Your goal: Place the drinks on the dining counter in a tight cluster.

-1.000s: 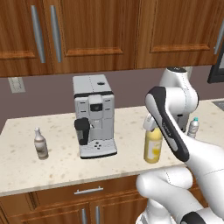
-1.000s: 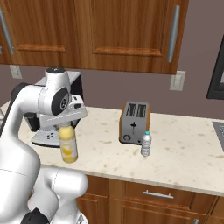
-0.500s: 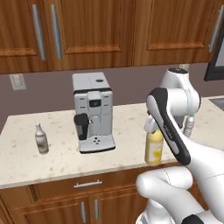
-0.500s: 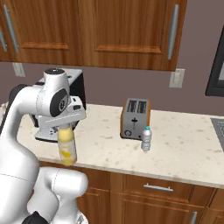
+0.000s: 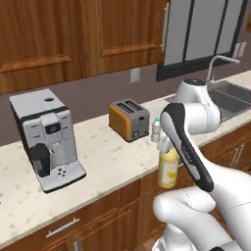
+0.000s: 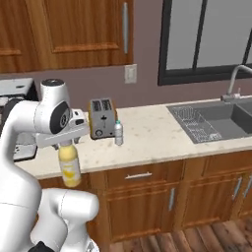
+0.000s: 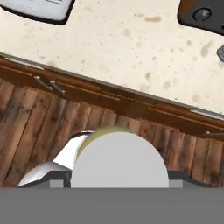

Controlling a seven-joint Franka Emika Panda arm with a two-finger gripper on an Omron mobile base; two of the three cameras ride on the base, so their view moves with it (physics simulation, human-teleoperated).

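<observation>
A: Where is the yellow juice bottle (image 5: 168,169)?

B: Hanging from the gripper (image 6: 65,143), clear of the speckled tabletop (image 5: 112,157). In both base views it hangs in front of the tabletop's front edge, over the wooden drawers (image 6: 142,174), upright, with its top hidden under the hand.

A: So the gripper has it?

B: Yes, the jaws are clamped around the bottle's upper part. In the hand view the white cap (image 7: 119,159) sits right between the fingers, with the wooden floor (image 7: 39,118) below it and the tabletop's front edge across the upper part of the picture.

A: And the other drinks?

B: The clear water bottle (image 6: 118,133) stands on the tabletop just beside the toaster (image 6: 102,118), on the side toward the sink (image 6: 211,118), back from the front edge. I see no brownish bottle here.

A: What else is on that tabletop?

B: A grey coffee machine (image 5: 46,138) toward the left end in the left base view, well apart from the toaster. The sink is set in at the right end, under the window (image 6: 206,37), with a faucet (image 6: 235,81) behind it.
</observation>
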